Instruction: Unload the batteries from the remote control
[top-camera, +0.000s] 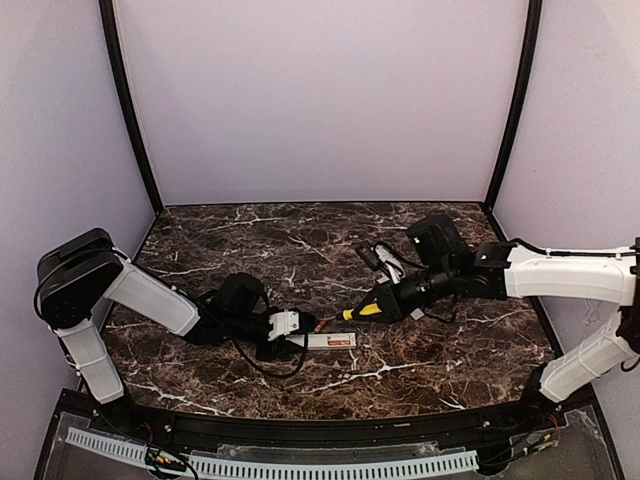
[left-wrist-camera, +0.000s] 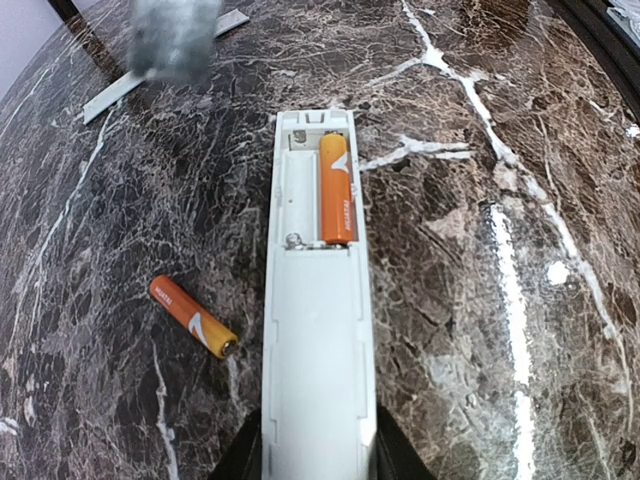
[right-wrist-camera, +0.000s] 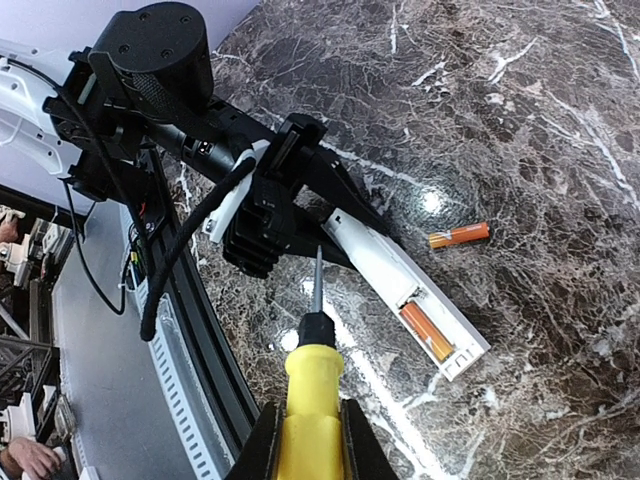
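Right claw (right-wrist-camera: 308, 445), bottom centre, clamped on yellow-handled screwdriver (right-wrist-camera: 312, 385); its thin metal shaft points up-frame, tip just short of the remote control (right-wrist-camera: 385, 262). Remote lies diagonally from centre to lower right, compartment open, one battery (right-wrist-camera: 426, 331) seated inside. Loose battery (right-wrist-camera: 460, 236) on dark marbled tabletop (right-wrist-camera: 520, 120), right of the remote, apart from it. Left claw (right-wrist-camera: 325, 195) grips the remote's upper-left end.
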